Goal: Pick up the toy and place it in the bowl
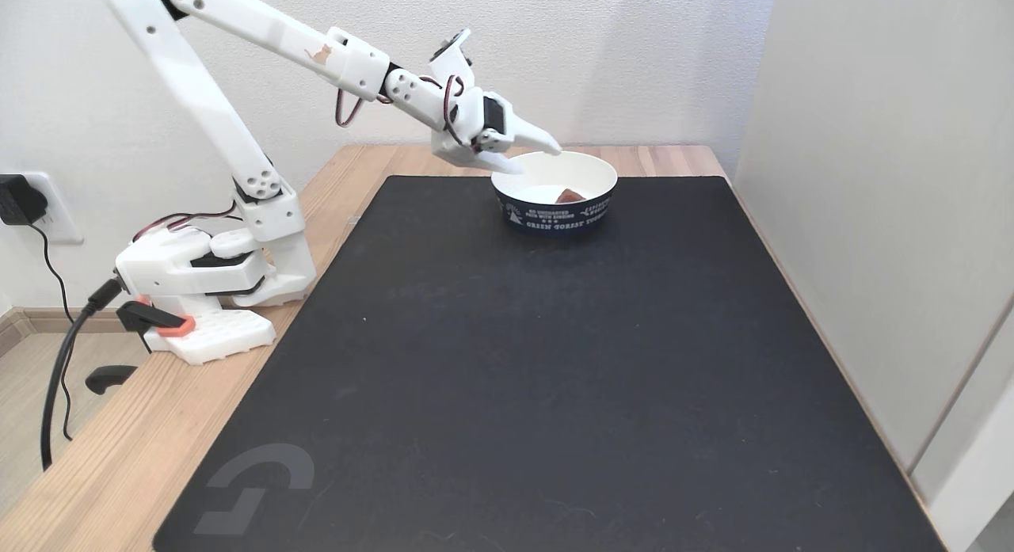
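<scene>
Take the bowl (554,194) as your reference: it sits on the black mat (539,378) toward the mat's far edge, navy outside with white lettering, white inside. The toy (569,196) lies inside it, a small reddish-brown block resting on the white floor of the bowl, toward the near wall and a little right of the bowl's centre. Only part of it shows above the rim.

Your gripper (535,159) hangs over the bowl's far-left rim, pointing down and to the right. Its two white fingers are spread apart, one tip reaching out over the bowl's interior and the other lying just above the left part of the rim. You have nothing between them; the toy is below and apart from both tips.

The arm (277,37) stretches in from the left of the bowl, with its base (206,287) clamped on the wooden table (103,457) well left of the bowl, beside the mat's left edge. A wall (887,219) stands to the bowl's right.
</scene>
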{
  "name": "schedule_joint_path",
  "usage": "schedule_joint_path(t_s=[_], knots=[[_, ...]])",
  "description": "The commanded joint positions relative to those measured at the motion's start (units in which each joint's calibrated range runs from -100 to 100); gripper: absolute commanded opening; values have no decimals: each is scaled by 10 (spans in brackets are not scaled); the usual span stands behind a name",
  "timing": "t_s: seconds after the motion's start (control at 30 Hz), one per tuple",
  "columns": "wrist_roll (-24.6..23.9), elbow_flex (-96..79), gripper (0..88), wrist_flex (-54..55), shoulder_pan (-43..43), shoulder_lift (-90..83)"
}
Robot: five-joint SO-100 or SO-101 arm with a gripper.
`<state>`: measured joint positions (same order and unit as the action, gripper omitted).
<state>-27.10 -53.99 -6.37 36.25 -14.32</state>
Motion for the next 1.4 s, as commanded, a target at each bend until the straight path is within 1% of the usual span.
schedule_joint_path(t_s=[0.0,0.07,0.1,0.2,0.23,0.37,0.4,0.5,0.53,0.57,0.6,0.7,0.73,0.83,0.87,0.9,1.0,1.37], knots=[[3,9,163,28,-27,-79],[3,-5,78,24,-49,-126],[3,-31,20,-4,-77,-179],[12,-88,27,-29,-122,-261],[30,-135,27,-29,-151,-318],[72,-229,27,-35,-230,-435],[94,-290,26,-35,-273,-493],[125,-383,26,-35,-317,-580],[135,-412,26,-37,-324,-613],[150,-460,26,-61,-331,-673],[157,-460,22,-92,-333,-693],[192,-460,22,-198,-341,-767],[210,-459,21,-261,-356,-796],[229,-456,21,-366,-375,-833],[243,-456,22,-421,-382,-847],[250,-456,22,-440,-382,-849],[261,-456,22,-464,-378,-850],[261,-456,24,-467,-380,-850]])
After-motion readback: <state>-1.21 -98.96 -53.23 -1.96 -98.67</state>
